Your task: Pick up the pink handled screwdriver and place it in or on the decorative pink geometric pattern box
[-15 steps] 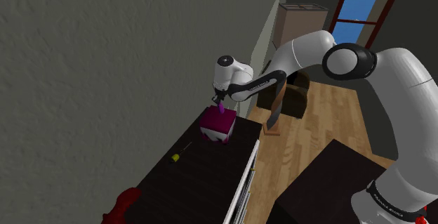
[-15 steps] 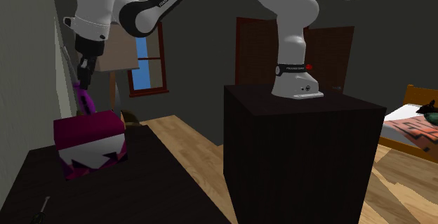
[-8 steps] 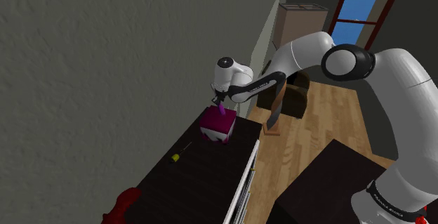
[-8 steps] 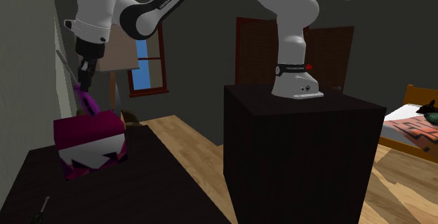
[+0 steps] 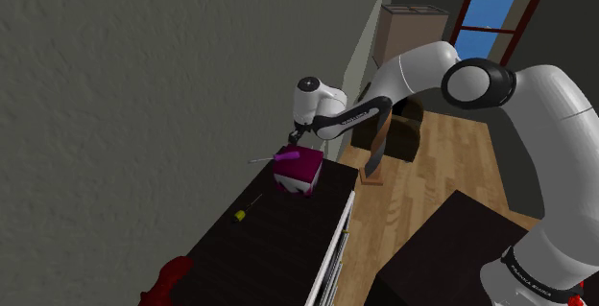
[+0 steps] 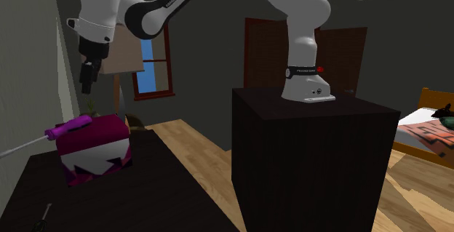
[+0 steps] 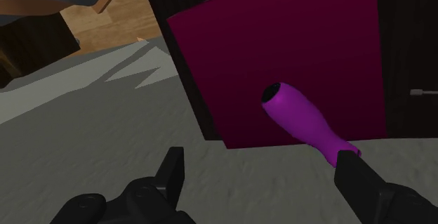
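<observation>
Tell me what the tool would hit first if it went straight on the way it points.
Likely the purple screwdriver handle lying on the magenta box, or the box top beside it; the tool hangs open above both.

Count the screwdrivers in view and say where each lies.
2. A magenta-handled screwdriver lies atop the magenta box with a white zigzag pattern, its shaft jutting past the edge. A small yellow-handled screwdriver lies on the dark table. Others may be hidden behind the box.
</observation>
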Controlling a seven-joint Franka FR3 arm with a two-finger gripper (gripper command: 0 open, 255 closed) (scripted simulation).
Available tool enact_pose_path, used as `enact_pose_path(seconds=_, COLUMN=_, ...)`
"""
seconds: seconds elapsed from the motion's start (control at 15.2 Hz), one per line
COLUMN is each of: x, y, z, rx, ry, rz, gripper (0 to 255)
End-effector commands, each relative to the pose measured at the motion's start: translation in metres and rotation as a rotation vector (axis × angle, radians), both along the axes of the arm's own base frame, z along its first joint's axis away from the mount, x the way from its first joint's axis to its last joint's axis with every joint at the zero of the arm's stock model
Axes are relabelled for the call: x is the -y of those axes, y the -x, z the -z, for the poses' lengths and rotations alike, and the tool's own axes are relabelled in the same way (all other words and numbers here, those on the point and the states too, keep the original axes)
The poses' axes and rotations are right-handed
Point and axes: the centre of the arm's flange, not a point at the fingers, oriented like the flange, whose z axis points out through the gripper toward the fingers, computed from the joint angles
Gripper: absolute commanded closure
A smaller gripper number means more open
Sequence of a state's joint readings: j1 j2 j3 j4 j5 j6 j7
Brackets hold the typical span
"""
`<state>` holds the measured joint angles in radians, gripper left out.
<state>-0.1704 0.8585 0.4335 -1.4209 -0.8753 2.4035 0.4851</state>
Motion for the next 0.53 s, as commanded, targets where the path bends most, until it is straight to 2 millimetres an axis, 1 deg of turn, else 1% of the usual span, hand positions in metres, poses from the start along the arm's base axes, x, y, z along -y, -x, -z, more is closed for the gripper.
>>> enact_pose_path(seconds=0.0, x=-0.005, y=0.007, z=-0.019, rx=0.001, ry=0.000, rz=0.000, gripper=0)
enact_pose_path(seconds=0.13, x=-0.009, y=0.015, z=-0.040, rx=0.001, ry=0.000, rz=0.000, gripper=0)
enact_pose_path(seconds=0.46, x=-0.009, y=0.015, z=-0.040, rx=0.001, ry=0.000, rz=0.000, gripper=0)
